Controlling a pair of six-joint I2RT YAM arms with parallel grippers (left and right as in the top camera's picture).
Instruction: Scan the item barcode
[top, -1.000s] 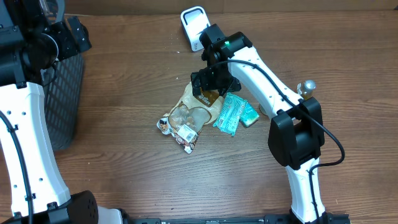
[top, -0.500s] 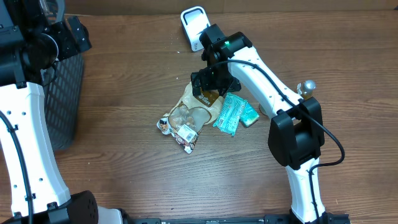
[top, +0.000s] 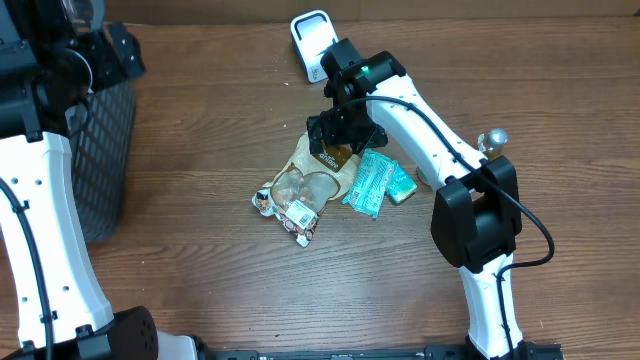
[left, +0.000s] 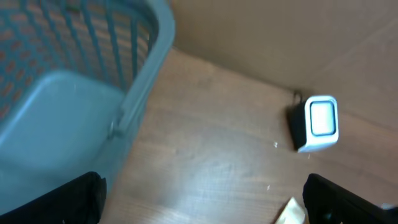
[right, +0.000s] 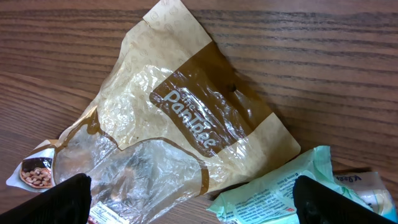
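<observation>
1. Tan-and-brown crinkled film pouch (right: 186, 124) lies flat on the table (top: 200, 250), centre of the overhead frame, with a teal packet (top: 372, 182) against its right edge.
2. Right gripper (top: 345, 132) hovers over the pouch's upper end, jaws wide, nothing held. Left gripper (left: 204, 200) is also wide and empty, upper left by the basket (top: 100, 150).
3. Probably light, floppy and slippery: pinch a free corner and expect sag. White scanner (top: 313, 40) sits top centre.
</observation>
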